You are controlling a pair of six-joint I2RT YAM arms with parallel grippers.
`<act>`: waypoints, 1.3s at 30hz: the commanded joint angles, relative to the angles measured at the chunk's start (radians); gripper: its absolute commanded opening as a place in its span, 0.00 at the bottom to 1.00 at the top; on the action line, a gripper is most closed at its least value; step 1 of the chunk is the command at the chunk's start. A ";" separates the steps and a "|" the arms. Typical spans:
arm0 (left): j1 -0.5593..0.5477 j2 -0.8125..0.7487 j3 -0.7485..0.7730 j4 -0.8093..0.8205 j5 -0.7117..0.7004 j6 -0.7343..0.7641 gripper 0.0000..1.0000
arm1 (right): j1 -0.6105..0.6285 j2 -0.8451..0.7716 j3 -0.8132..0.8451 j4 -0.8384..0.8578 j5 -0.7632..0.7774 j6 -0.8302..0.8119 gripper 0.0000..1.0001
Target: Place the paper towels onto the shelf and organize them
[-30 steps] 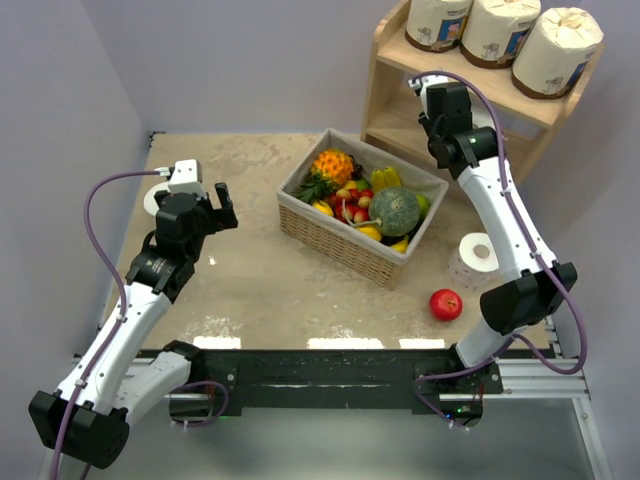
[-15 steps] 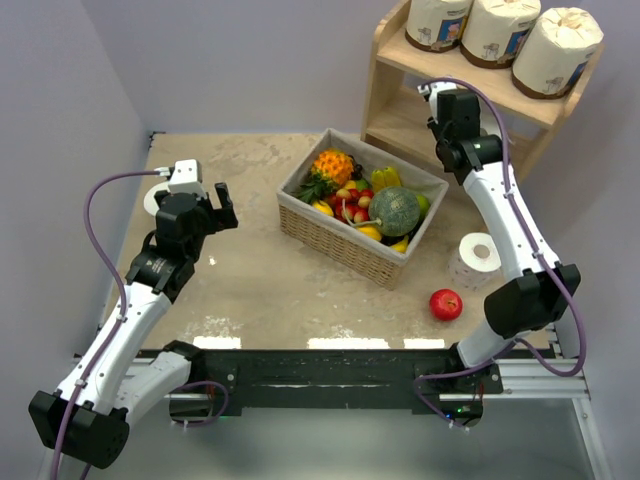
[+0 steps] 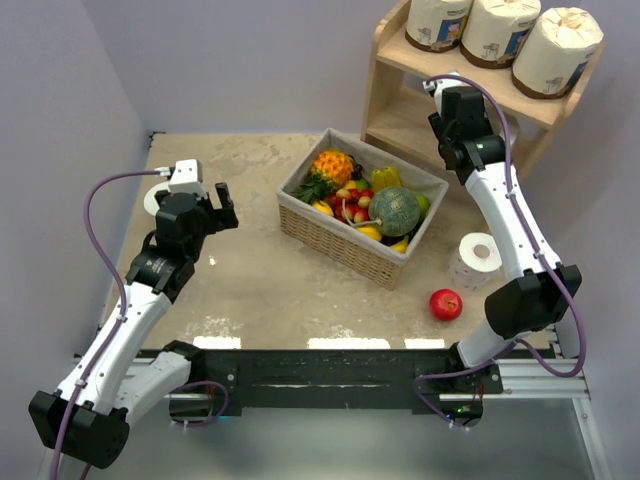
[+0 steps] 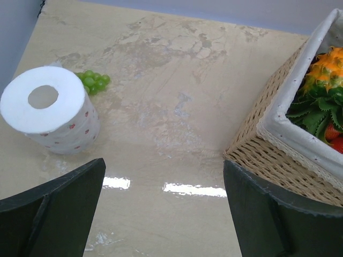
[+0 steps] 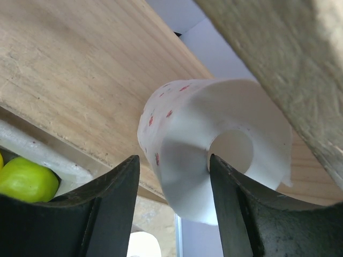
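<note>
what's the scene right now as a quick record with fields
shelf top: three wrapped rolls on the wooden shelf
right fingers: letting go of a dotted roll at the lower tier
left fingers: open, empty, above the table
loose on table: left roll by the grapes, right roll near the red apple
basket: full of fruit, mid-table

- The left arm rises from the lower left of the overhead view, elbow bent.
- The left claw hangs at left centre, fingers spread wide with nothing between them.
- The right arm stretches to the upper right.
- The right claw lets go of a paper towel roll.
</note>
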 commanded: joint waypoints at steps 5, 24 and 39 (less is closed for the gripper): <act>0.004 -0.002 -0.007 0.043 0.018 0.002 0.97 | -0.003 -0.061 0.042 0.008 0.008 0.009 0.61; 0.004 -0.024 -0.009 0.051 0.043 -0.002 0.97 | -0.002 -0.124 0.078 -0.242 -0.101 0.278 0.62; 0.002 -0.045 -0.015 0.060 0.104 -0.019 0.97 | 0.000 -0.394 -0.328 -0.319 -0.254 0.789 0.60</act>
